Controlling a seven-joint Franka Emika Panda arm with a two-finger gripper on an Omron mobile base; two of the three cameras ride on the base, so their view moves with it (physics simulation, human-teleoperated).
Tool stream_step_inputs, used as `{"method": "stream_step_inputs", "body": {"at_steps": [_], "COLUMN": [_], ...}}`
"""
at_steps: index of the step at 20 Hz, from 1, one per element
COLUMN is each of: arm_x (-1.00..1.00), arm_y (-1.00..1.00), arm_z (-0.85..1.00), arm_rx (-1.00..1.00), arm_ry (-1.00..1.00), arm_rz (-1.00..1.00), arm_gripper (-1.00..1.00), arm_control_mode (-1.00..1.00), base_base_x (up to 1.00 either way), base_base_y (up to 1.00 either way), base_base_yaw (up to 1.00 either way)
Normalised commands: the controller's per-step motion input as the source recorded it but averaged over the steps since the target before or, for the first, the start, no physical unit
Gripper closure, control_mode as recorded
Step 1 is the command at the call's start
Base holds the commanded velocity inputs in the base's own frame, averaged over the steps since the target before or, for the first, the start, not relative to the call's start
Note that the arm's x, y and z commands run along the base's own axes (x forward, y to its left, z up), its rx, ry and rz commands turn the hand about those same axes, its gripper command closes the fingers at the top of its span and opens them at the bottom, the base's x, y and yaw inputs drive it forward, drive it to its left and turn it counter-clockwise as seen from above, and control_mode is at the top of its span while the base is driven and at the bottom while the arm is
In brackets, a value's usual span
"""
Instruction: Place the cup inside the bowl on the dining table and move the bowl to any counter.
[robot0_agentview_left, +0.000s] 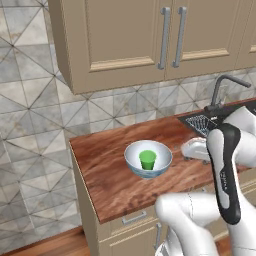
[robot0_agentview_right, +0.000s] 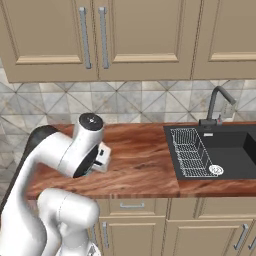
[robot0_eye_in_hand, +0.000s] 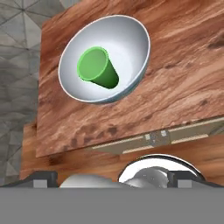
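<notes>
The white bowl (robot0_agentview_left: 161, 161) with its light blue outside stands on the wood-top counter (robot0_agentview_left: 107, 172) near its left end. The small green cup (robot0_agentview_left: 147, 159) stands upright inside it. In the hand view, the bowl (robot0_eye_in_hand: 127, 48) holds the cup (robot0_eye_in_hand: 97, 68) and sits on the counter (robot0_eye_in_hand: 175, 78) ahead of the fingertips. My gripper (robot0_agentview_left: 189, 149) hangs just right of the bowl, apart from it, open with nothing between its jaws. From the right base view, my gripper (robot0_agentview_right: 104, 158) is over the counter (robot0_agentview_right: 145, 170), and the arm hides the bowl. The dining table is out of view.
A black sink (robot0_agentview_right: 227, 150) with a wire rack (robot0_agentview_right: 190, 152) and a grey faucet (robot0_agentview_right: 215, 105) lies to the right. Beige upper cabinets (robot0_agentview_left: 150, 40) hang above. The counter ends at its left edge (robot0_agentview_left: 75, 150), beside a tiled wall (robot0_agentview_left: 30, 125).
</notes>
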Motion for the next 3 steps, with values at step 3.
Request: {"method": "stream_step_inputs", "body": {"at_steps": [3], "arm_x": [-0.53], "arm_y": [0.0], "arm_z": [0.33], "arm_rx": [0.0], "arm_ry": [-0.05], "arm_rz": [0.0], "arm_gripper": [-1.0], "arm_control_mode": [-1.0], "base_base_x": [0.0], "base_base_y": [0.0], "base_base_yaw": [0.0]}}
